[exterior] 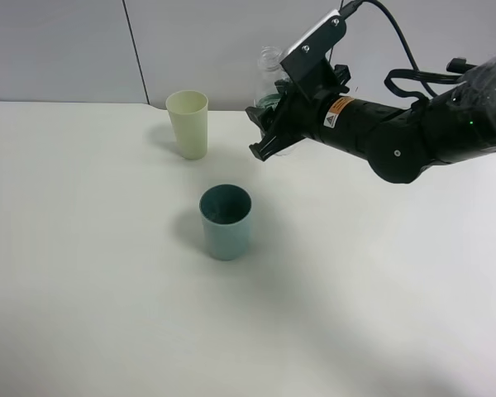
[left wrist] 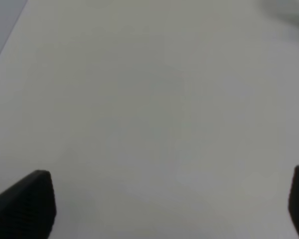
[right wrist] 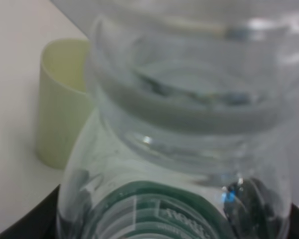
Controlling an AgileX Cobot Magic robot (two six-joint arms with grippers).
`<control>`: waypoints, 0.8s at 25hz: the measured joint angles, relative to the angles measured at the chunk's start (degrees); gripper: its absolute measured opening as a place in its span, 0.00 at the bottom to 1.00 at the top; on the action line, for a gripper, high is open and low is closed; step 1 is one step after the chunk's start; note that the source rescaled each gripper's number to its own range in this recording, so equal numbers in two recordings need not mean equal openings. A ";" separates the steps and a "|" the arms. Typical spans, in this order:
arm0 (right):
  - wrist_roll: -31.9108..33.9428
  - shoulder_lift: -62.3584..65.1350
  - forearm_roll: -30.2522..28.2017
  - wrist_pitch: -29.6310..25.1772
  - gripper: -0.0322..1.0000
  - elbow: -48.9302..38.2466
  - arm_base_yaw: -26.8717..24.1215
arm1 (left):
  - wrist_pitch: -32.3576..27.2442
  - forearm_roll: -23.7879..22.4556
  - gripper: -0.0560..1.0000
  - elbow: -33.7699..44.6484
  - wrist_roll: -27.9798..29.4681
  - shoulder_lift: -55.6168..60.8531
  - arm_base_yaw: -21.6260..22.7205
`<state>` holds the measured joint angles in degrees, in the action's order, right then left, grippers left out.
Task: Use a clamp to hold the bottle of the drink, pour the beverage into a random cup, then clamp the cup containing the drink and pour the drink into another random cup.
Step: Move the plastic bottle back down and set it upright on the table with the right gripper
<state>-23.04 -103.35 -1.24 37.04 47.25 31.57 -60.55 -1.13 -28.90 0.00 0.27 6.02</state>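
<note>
The right pincer (exterior: 267,132) is clamped shut on the clear bottle (exterior: 269,63), at about one o'clock from the teal cup (exterior: 226,222) and three o'clock from the cream cup (exterior: 188,124) on the desk (exterior: 83,298); the left pincer (left wrist: 164,206) gapes wide, holding nothing. Tipped before its mouth is over a rim, the bottle would likely spill, or it could slip in that grip.

From my remote station this looks to me like a robotics laboratory, not a home. I see a plain white desk (exterior: 83,331) in front of flat grey wall panels (exterior: 58,50), and a black robot arm (exterior: 413,136) with loose cables (exterior: 413,76) and a small warning label (exterior: 341,112) stuck on its body.
</note>
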 joint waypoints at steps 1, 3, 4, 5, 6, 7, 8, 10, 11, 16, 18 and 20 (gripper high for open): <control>5.19 0.00 -0.37 -0.17 0.03 -0.22 -0.82 | 0.00 0.00 0.82 0.00 0.00 0.00 0.00; 9.40 0.00 -1.02 0.25 0.03 -1.21 -1.95 | 0.00 0.00 0.82 0.00 0.00 0.00 0.00; 11.32 0.00 -1.37 0.47 0.03 -2.03 -2.65 | 0.00 0.00 0.82 0.00 0.00 0.00 0.00; 12.74 0.00 -1.48 0.74 0.03 -2.78 -3.25 | 0.00 0.00 0.82 0.00 0.00 0.00 0.00; 13.52 0.00 -1.57 1.37 0.03 -3.72 -3.99 | 0.00 0.00 0.82 0.00 0.00 0.00 0.00; 14.07 0.00 -1.72 1.94 0.03 -4.65 -4.71 | 0.00 0.00 0.82 0.00 0.00 0.00 0.00; 14.48 0.00 -1.75 2.53 0.03 -5.38 -5.27 | 0.00 0.00 0.82 0.00 0.00 0.00 0.00; 14.66 0.01 -1.79 3.93 0.03 -6.71 -6.43 | 0.00 0.00 0.82 0.00 0.00 0.00 0.00; 14.70 0.01 -1.79 4.47 0.03 -7.23 -6.87 | 0.00 0.00 0.82 0.00 0.00 0.00 0.00; 14.93 0.01 -1.79 5.83 0.03 -7.76 -7.77 | 0.00 0.00 0.82 0.00 0.00 0.00 0.00; 15.06 -0.24 -1.92 6.91 0.03 -7.76 -7.87 | 0.00 0.00 0.82 0.00 0.00 0.00 0.00; 15.11 -1.45 -1.92 8.98 0.03 -7.76 -7.93 | 0.00 0.00 0.82 0.00 0.00 0.00 0.00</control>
<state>-7.93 -104.80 -3.16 46.03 39.49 23.65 -60.55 -1.13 -28.90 0.00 0.27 6.02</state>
